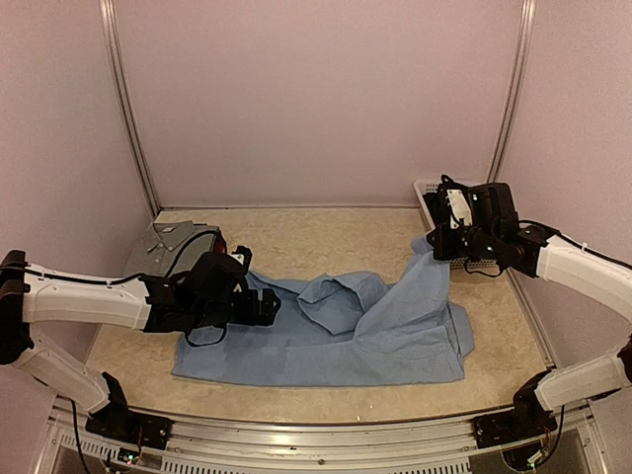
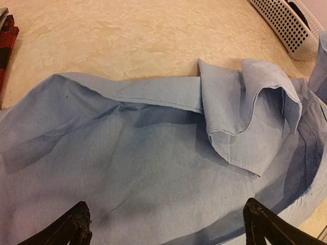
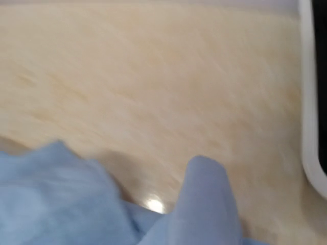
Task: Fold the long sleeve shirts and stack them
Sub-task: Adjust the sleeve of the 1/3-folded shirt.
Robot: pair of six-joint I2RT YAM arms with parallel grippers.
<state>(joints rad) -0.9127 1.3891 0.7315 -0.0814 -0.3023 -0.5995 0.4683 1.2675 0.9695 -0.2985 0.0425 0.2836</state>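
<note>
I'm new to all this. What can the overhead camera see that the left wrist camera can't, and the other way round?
Only the overhead view shows both arms, the right gripper shut on a raised part of the light blue shirt, and the folded grey shirt at the back left. Only the left wrist view shows the left gripper close up, with its fingertips wide apart over the cloth, and the shirt's folds in detail. Both show the light blue shirt, the white basket and the tabletop.

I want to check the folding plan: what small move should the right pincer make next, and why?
Probably carry it left over the light blue shirt: the right pincer is shut on a lifted edge near the basket, and the rest lies spread out.
</note>
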